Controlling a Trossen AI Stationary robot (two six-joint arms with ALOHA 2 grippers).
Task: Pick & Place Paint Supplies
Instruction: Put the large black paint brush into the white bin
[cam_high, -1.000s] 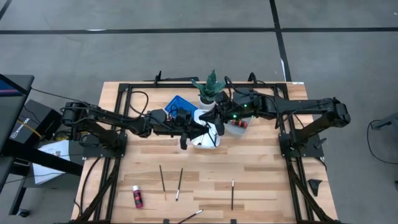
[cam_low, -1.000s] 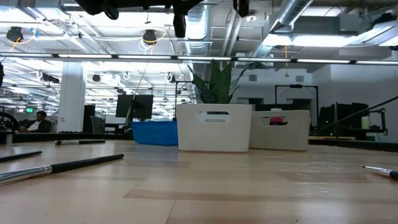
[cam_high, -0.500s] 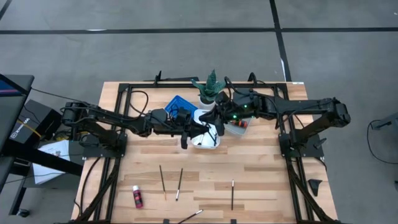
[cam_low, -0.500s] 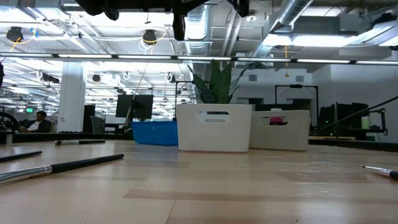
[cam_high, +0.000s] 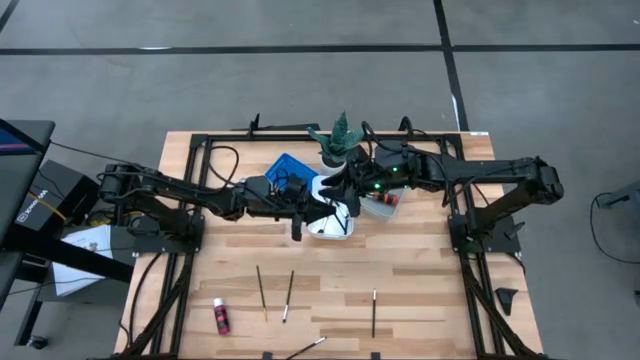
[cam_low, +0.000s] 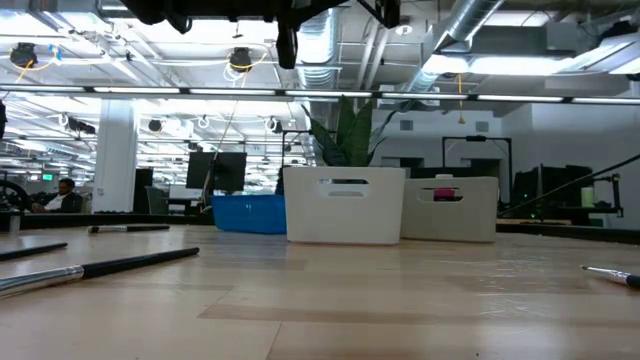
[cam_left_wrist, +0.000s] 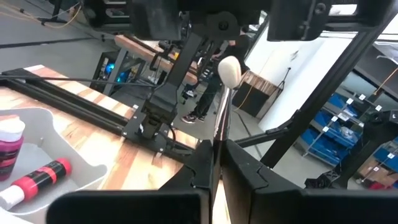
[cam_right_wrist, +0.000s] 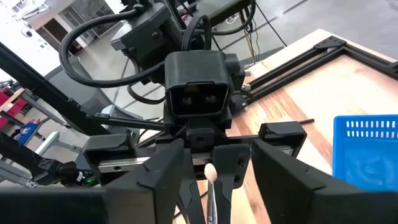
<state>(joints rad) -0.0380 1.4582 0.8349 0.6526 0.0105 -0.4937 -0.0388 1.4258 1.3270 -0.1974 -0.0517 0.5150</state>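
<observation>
Over the last second we see almost no movement: our left gripper (cam_left_wrist: 217, 148) still hangs at the white tray's (cam_high: 338, 230) edge, its fingers closed on one upright paintbrush (cam_left_wrist: 221, 106). The right gripper (cam_high: 347, 192) faces it nearby, spread wide and empty. We judge that the brush is not yet released.

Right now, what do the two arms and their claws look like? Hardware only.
Both arms are matte black, built of blocky jointed links, with loose black cables looping along them. The left arm ends in a left claw with two flat, angular dark fingers. The right arm shows small green indicator lights near its wrist; its right claw has matching wedge-shaped black fingers. No lettering is legible.
</observation>
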